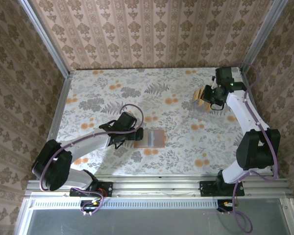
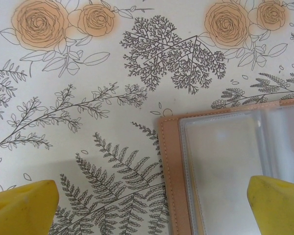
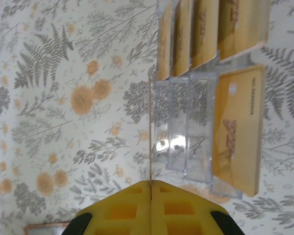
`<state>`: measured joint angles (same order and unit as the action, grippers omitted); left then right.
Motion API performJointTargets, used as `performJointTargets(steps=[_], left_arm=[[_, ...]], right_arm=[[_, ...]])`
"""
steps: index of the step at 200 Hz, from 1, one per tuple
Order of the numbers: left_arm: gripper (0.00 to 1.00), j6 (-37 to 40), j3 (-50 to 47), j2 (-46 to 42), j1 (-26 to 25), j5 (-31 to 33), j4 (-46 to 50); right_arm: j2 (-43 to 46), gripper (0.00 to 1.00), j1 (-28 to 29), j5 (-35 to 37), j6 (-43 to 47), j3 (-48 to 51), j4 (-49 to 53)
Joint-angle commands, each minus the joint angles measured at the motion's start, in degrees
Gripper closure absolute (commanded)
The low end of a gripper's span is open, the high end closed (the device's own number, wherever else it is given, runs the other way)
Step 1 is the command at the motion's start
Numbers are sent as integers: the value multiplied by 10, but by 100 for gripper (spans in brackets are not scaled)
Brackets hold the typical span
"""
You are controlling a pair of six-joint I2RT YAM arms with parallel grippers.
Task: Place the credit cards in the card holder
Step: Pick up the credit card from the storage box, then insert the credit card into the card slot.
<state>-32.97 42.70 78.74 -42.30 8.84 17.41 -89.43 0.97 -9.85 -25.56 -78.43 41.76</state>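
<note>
The card holder [image 1: 155,138] lies open at the middle of the table, its salmon-brown border [image 2: 169,161] framing clear pocket panels. My left gripper [image 1: 132,133] hovers open at its left edge. One yellow finger [image 2: 22,208] is over bare cloth and the other over the pocket panel. My right gripper [image 3: 151,184] is shut on one credit card [image 3: 150,132], seen edge-on. It is at the far right [image 1: 206,96], beside a clear rack [image 3: 186,132]. Several more credit cards [image 3: 237,127] stand in the rack's slots.
The table has a floral cloth [image 1: 108,98] and is walled by patterned panels with metal posts [image 1: 63,93]. The rack with tan cards [image 1: 201,96] stands at the far right. A corner of the card holder [image 3: 44,228] shows at the lower left in the right wrist view.
</note>
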Motion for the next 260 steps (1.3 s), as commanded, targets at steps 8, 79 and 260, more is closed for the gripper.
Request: performJointTargets(steps=[8, 79, 260], left_arm=[[0, 18, 7, -18, 8, 4, 18], [0, 12, -22, -37, 11, 6, 22], [0, 35, 39, 69, -40, 60, 39]], right_arm=[[54, 100, 45, -65, -30, 59, -48], [93, 100, 299, -33, -136, 229, -252], [19, 100, 435, 67, -226, 339, -406]])
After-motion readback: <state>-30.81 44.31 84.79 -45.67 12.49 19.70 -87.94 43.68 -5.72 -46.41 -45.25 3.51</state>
